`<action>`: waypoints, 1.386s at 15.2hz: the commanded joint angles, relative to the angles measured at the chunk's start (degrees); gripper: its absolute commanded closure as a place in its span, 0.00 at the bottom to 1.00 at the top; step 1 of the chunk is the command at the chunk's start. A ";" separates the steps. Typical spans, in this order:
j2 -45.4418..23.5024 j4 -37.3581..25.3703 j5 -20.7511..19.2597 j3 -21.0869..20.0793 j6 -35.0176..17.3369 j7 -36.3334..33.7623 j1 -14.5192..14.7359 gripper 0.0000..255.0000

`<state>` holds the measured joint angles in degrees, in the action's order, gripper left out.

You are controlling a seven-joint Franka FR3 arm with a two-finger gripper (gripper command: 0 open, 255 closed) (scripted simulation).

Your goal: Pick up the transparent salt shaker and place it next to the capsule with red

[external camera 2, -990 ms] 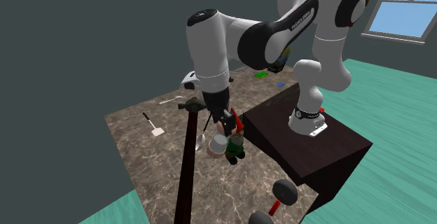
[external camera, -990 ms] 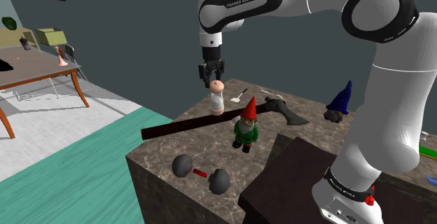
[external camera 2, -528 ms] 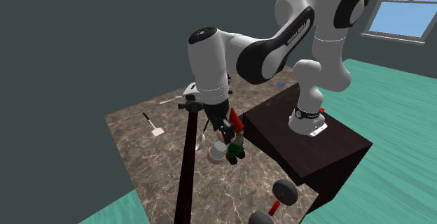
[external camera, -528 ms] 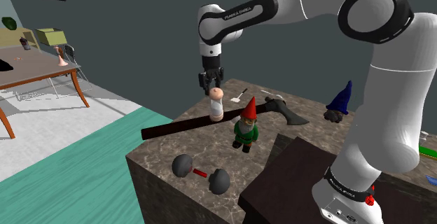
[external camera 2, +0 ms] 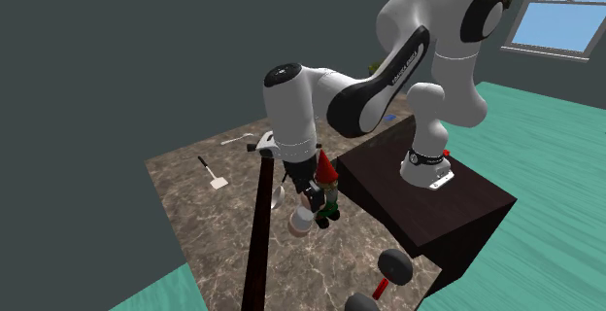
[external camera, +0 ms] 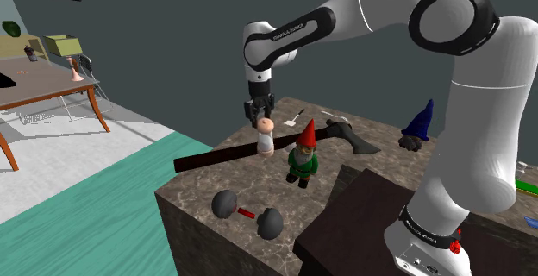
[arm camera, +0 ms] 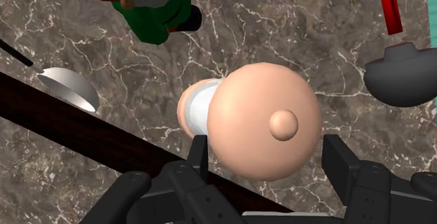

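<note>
The salt shaker (external camera: 265, 136) has a pale body and a rounded peach cap (arm camera: 262, 121). My gripper (external camera: 260, 115) is shut on its cap from above, one finger on each side, and holds it upright just over the marble counter (external camera: 207, 188). It hangs next to the garden gnome (external camera: 303, 158), in front of a long dark bar (external camera: 224, 155). The capsule (external camera: 247, 214), two dark grey ends joined by a red rod (arm camera: 390, 9), lies near the counter's front edge, well apart from the shaker. In the second exterior view the shaker (external camera 2: 301, 220) sits below the gripper (external camera 2: 309, 200).
A blue cone hat (external camera: 418, 123) and a dark curved piece (external camera: 358, 138) lie at the counter's back. A spatula (external camera 2: 212, 173) and a spoon (arm camera: 66, 86) rest beyond the bar. The dark stand (external camera: 362, 222) borders the counter. A wooden table (external camera: 43, 89) stands far off.
My gripper has come down with the shaker, from above the bar to close over the counter beside the gnome. Nothing else has moved.
</note>
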<state>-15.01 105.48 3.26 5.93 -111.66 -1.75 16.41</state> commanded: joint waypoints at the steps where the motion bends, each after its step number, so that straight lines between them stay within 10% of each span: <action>1: -0.56 0.83 0.09 0.00 -1.42 0.14 -0.05 1.00; 21: -8.10 5.29 1.26 -0.44 -13.36 1.12 -0.31 1.00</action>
<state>-22.96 110.75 4.50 5.49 -124.81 -0.70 16.14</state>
